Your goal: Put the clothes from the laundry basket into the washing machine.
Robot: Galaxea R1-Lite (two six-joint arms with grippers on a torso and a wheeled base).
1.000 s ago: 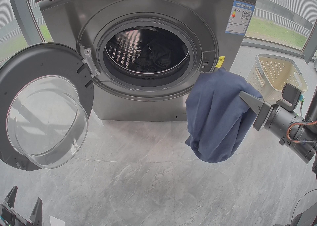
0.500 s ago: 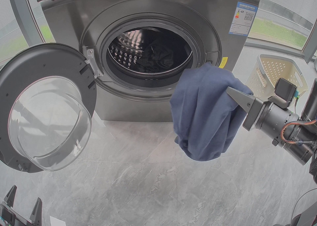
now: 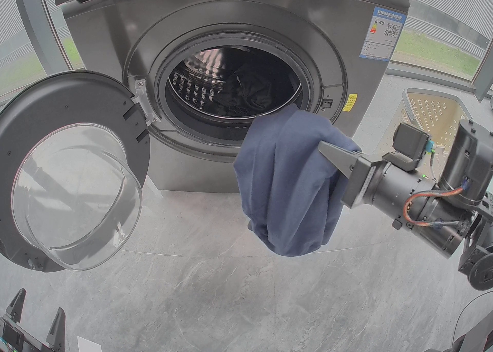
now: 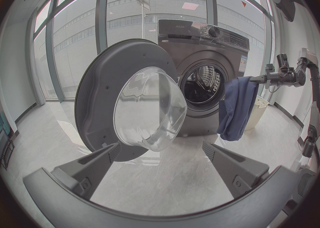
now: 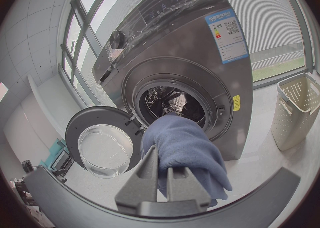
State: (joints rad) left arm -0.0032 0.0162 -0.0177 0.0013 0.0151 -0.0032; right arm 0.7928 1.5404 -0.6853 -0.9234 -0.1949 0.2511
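While right tool (image 3: 328, 151) grips blue garment (image 3: 285, 183), washing machine door (image 3: 51, 106) stands open.

Grey floor (image 3: 205, 276): washing machine (image 3: 236, 14), laundry basket (image 3: 436, 114)

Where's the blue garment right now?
In the head view the blue garment hangs from the right end effector, off the floor, before the lower right rim of the washing machine opening.

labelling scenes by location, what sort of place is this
Probably a laundry corner in a glass-walled building: a front-loading washing machine with its door open, a laundry basket beside it, tall windows behind.
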